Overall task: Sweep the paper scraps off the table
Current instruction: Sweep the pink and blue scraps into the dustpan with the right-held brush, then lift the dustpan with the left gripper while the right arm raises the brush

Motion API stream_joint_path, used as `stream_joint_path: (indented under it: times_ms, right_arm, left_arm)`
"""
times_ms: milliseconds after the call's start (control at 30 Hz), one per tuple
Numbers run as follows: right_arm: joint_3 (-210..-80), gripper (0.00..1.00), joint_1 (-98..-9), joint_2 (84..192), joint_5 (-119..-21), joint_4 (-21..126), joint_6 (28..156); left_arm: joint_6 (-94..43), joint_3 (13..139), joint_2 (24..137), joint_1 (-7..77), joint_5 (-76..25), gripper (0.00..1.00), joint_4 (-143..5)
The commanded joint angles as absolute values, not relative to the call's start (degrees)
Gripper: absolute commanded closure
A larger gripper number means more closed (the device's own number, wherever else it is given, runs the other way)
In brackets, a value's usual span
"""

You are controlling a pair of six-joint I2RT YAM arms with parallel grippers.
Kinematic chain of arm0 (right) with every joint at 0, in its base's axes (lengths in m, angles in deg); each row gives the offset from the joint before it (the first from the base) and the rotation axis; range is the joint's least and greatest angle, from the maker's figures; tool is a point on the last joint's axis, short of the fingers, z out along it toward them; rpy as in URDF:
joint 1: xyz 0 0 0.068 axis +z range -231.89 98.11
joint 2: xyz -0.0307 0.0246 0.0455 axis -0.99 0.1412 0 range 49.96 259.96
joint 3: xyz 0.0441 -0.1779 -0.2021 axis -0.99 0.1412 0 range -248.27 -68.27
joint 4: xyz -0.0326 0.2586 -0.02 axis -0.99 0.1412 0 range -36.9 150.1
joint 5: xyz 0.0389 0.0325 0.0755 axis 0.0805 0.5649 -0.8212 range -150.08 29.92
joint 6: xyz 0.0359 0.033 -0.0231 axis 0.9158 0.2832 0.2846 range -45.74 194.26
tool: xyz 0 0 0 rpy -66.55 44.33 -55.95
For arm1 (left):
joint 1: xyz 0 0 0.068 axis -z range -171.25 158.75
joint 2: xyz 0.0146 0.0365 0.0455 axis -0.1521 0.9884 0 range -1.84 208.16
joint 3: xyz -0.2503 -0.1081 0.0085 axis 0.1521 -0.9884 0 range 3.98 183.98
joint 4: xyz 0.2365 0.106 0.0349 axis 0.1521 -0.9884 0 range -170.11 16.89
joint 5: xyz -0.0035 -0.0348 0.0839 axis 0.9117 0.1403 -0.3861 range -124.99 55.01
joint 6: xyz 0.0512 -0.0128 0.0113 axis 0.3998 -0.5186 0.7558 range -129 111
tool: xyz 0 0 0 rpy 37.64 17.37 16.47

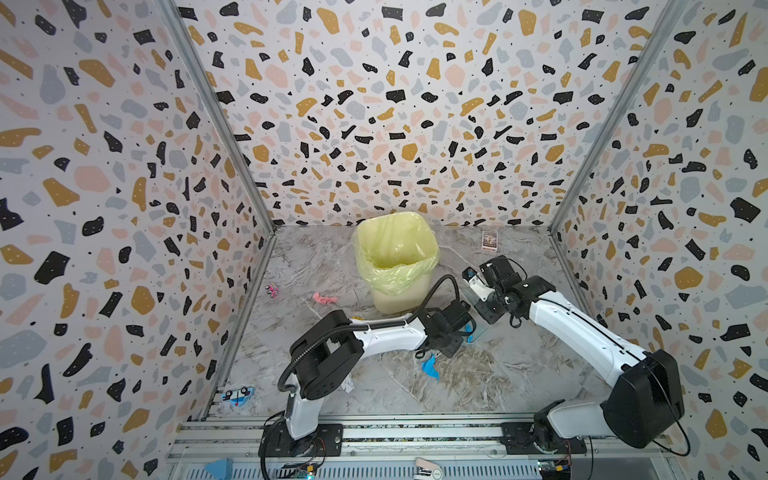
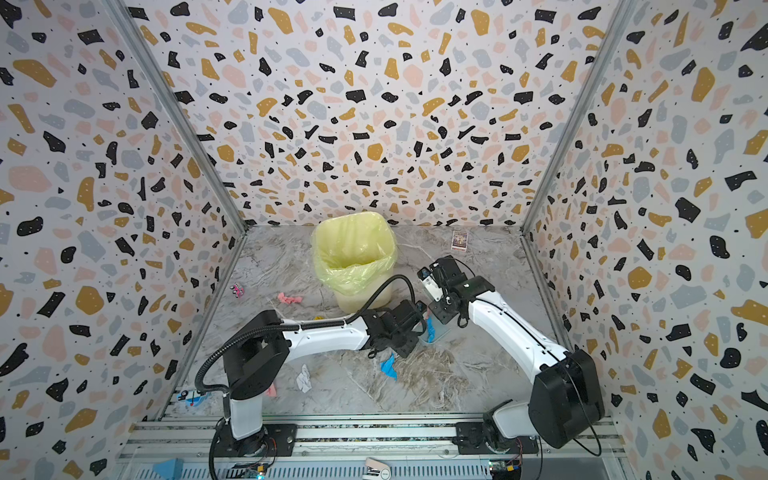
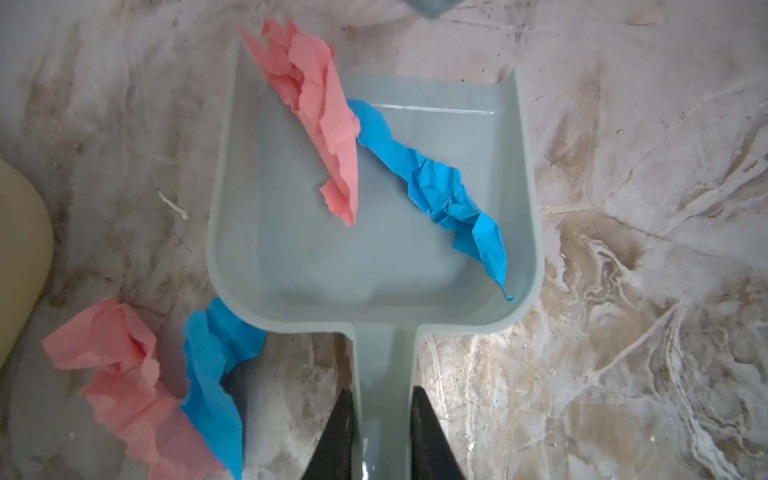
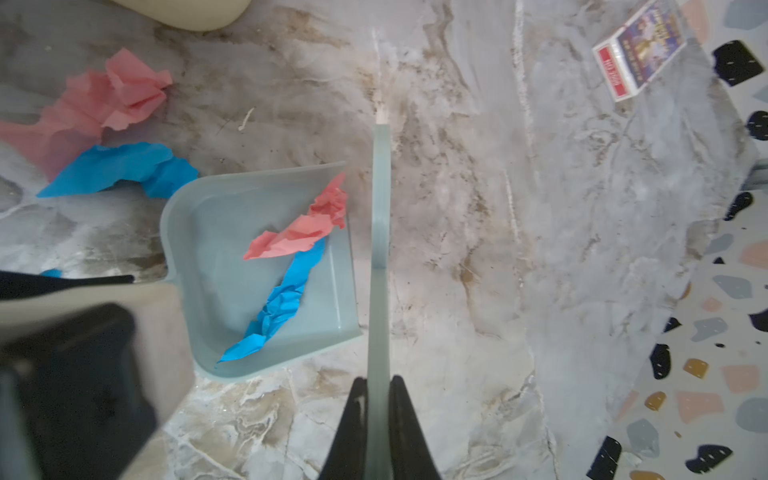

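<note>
**Paper scraps: two in the dustpan, more lying around it**

Paper scraps share the table (image 3: pixel 623 291) with one dustpan (image 3: pixel 332 257), and the left gripper (image 3: pixel 382 390) has its jaws pinched on that dustpan's handle (image 3: pixel 384 357). The right gripper (image 4: pixel 378 379) has its jaws pressed onto a flat grey scraper (image 4: pixel 380 249), which stands on edge just beside the dustpan's open mouth.

Inside the dustpan lie a pink scrap (image 3: pixel 320 116), overlapping one side wall near the mouth, and a blue scrap (image 3: pixel 436 187) touching it.

At the dustpan's back corner, by the handle, a second blue scrap (image 3: pixel 212 374) touches the wall with a second pink scrap (image 3: pixel 120 374) against it. The yellow-lined bin (image 1: pixel 395 257) stands near the dustpan on that same side.

Farther from the dustpan, in a top view, lie another blue scrap (image 1: pixel 430 368), a pink scrap (image 1: pixel 324 298) and a white scrap (image 2: pixel 303 378).
</note>
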State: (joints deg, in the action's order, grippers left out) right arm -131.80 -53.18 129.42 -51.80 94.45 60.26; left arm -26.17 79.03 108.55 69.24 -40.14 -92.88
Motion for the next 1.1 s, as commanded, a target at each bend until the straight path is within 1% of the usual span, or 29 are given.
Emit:
stream_joint_path:
  times_ms: [0,267,467,600,833,1067]
  right_arm:
    - [-133.1,1.0,-51.3,127.3,-55.1,95.2,60.8]
    - [-132.5,1.0,-49.6,122.2,-56.9,99.9,63.0]
    - [-132.2,1.0,-50.7,119.7,-50.4,100.1,62.6]
    - [-132.5,1.0,-54.3,117.2,-51.6,98.0,62.5]
    - [-130.7,1.0,-63.2,112.4,-58.7,93.4,63.4]
    - [-128.5,1.0,-69.7,109.8,-64.0,91.0,65.0]
  left_arm:
    - [-25.8,80.6,109.4,69.0,-40.2,1.0,-92.4]
    - [-25.9,80.7,109.5,69.0,-40.4,1.0,-92.4]
    - [-25.9,80.5,108.8,69.0,-40.7,1.0,-92.3]
    - [-25.4,79.1,106.8,69.1,-40.9,1.0,-91.1]
    - [-24.8,76.4,101.7,69.2,-41.2,1.0,-89.2]
    - [-23.3,76.3,95.8,70.2,-43.6,1.0,-91.9]
